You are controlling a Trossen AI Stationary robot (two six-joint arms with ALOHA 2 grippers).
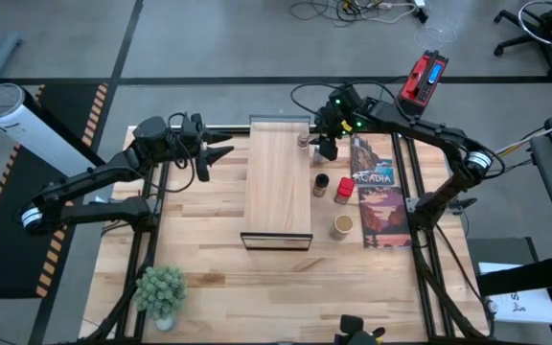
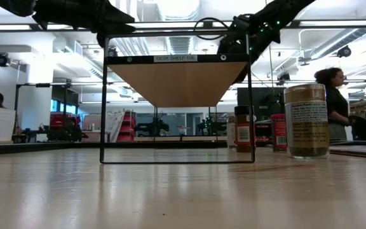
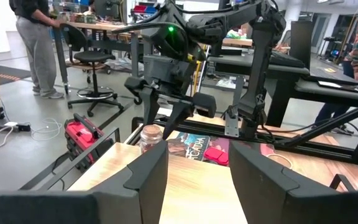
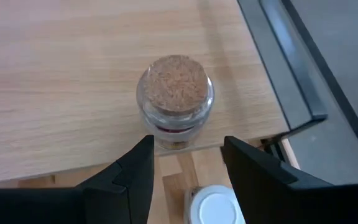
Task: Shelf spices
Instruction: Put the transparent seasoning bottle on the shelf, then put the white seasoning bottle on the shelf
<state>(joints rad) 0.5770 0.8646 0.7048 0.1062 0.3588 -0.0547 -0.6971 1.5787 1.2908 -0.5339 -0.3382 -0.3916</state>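
Note:
The shelf [image 1: 278, 187] is a pale board raised on a black wire frame [image 2: 176, 83] at mid-table. A small glass spice jar with a cork-brown top [image 4: 175, 99] stands on the shelf's far right corner [image 1: 303, 141]. My right gripper [image 4: 185, 155] hangs open just above that jar, slanting down, its fingers apart on either side of it. A white-capped jar [image 4: 215, 204] shows below, beside the shelf. On the table right of the shelf stand a dark-lidded jar [image 1: 321, 183], a red tin [image 1: 343, 189] and a tan-topped jar [image 1: 342, 225]. My left gripper [image 3: 197, 168] waits open and level by the shelf's far left corner [image 1: 220, 153].
A flat printed game box [image 1: 377, 192] lies right of the spices. A small potted plant [image 1: 161, 292] stands near the table's front left. Most of the shelf board is bare wood. People stand in the room beyond the table.

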